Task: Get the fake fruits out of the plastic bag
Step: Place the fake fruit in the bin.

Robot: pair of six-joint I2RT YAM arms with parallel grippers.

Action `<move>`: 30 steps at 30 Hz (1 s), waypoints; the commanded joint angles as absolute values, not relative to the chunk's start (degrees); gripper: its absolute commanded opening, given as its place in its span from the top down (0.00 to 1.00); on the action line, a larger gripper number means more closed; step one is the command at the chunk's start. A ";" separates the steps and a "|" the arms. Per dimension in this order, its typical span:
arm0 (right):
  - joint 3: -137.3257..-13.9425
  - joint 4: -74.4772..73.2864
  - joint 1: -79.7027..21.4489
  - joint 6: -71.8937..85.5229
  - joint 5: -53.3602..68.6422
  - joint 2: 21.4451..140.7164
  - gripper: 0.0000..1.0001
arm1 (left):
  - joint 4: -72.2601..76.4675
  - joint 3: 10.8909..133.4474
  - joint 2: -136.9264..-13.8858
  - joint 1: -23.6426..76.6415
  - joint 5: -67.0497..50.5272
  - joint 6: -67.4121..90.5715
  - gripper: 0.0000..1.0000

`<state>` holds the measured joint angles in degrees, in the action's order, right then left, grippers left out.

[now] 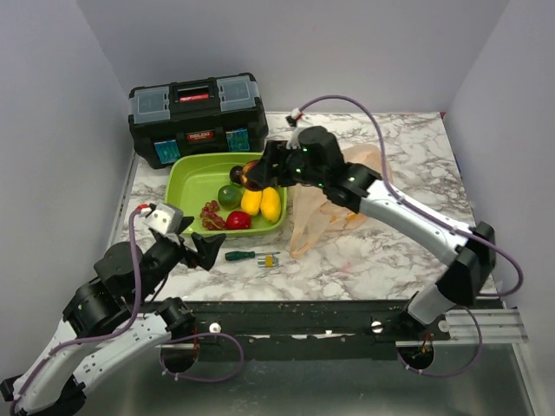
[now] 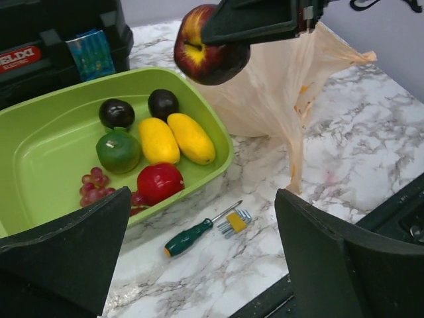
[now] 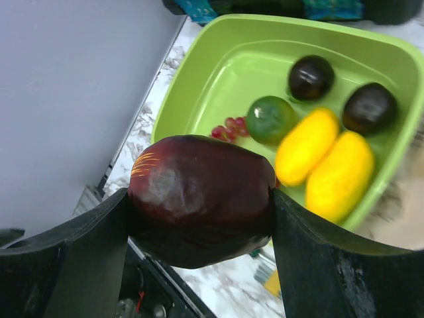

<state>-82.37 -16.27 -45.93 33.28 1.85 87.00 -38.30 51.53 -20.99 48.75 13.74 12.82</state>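
Observation:
My right gripper (image 1: pixel 254 174) is shut on a dark maroon fruit (image 3: pixel 199 199) with a yellow patch and holds it in the air above the right rim of the lime-green tray (image 1: pixel 186 178). The fruit also shows in the left wrist view (image 2: pixel 211 50). In the tray lie two yellow fruits (image 2: pixel 175 138), a green one (image 2: pixel 118 150), two dark purple ones (image 2: pixel 139 108), a grape cluster (image 2: pixel 96 184) and a shiny red ball (image 2: pixel 159 182). The peach plastic bag (image 1: pixel 325 212) lies crumpled right of the tray. My left gripper (image 1: pixel 205 250) is open and empty, high by the tray's front-left corner.
A black toolbox (image 1: pixel 198 117) stands behind the tray. A green-handled screwdriver (image 1: pixel 240 256) and a yellow hex-key set (image 1: pixel 270 259) lie on the marble in front of the tray. Walls close in on the left, back and right.

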 commanded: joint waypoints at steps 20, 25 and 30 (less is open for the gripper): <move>-132.50 -23.64 -53.09 31.12 -6.04 140.68 0.83 | -38.75 41.22 -9.62 48.52 17.67 10.02 0.11; -135.19 -22.77 -53.09 28.36 -10.91 144.43 0.74 | -38.54 41.18 -9.42 48.53 16.96 9.76 0.11; -139.56 -22.98 -53.09 24.78 -13.60 148.40 0.66 | -38.50 41.04 -9.27 48.52 16.78 9.58 0.11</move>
<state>-135.96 -22.22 -52.86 28.64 -9.08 145.23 -39.13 41.39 -9.06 48.75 17.54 10.48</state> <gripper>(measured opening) 0.741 0.892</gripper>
